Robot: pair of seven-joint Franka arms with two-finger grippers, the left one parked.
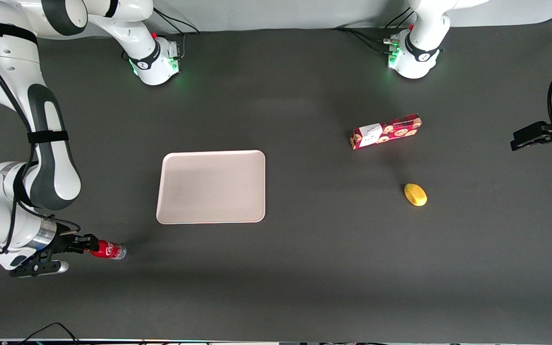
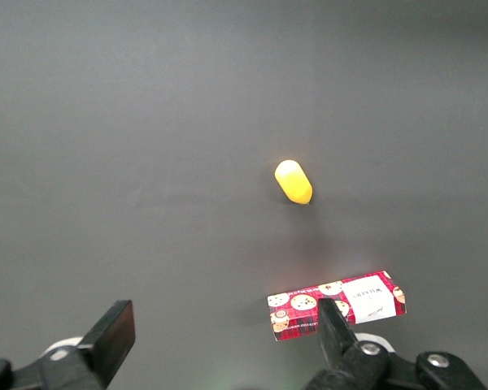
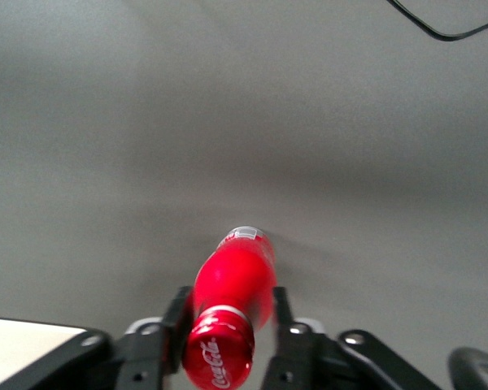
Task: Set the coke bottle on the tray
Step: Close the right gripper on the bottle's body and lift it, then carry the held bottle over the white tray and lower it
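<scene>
My claw [image 3: 228,325] closing around bottle [image 1: 108,250] near cap, fingers [image 3: 177,321] on both sides. Bottle sitting at tabletop [image 1: 304,268] edge toward working arm's end, nearer front camera than tray [image 1: 212,187]. Grasp step under way; next, lifting and carrying over tray.

- The coke bottle [image 3: 232,296] between my gripper [image 3: 228,325] fingers looks like glossy red plastic, smooth, with a clear silvery base.
- My fingers [image 3: 176,321] look like matt black plastic.
- The tray [image 1: 211,187] is smooth, pale, faintly satin plastic.
- The table [image 1: 304,268] wears a dark, matt, cloth-like cover.
- The cookie box [image 1: 385,131] looks like printed, slightly glossy cardboard.
</scene>
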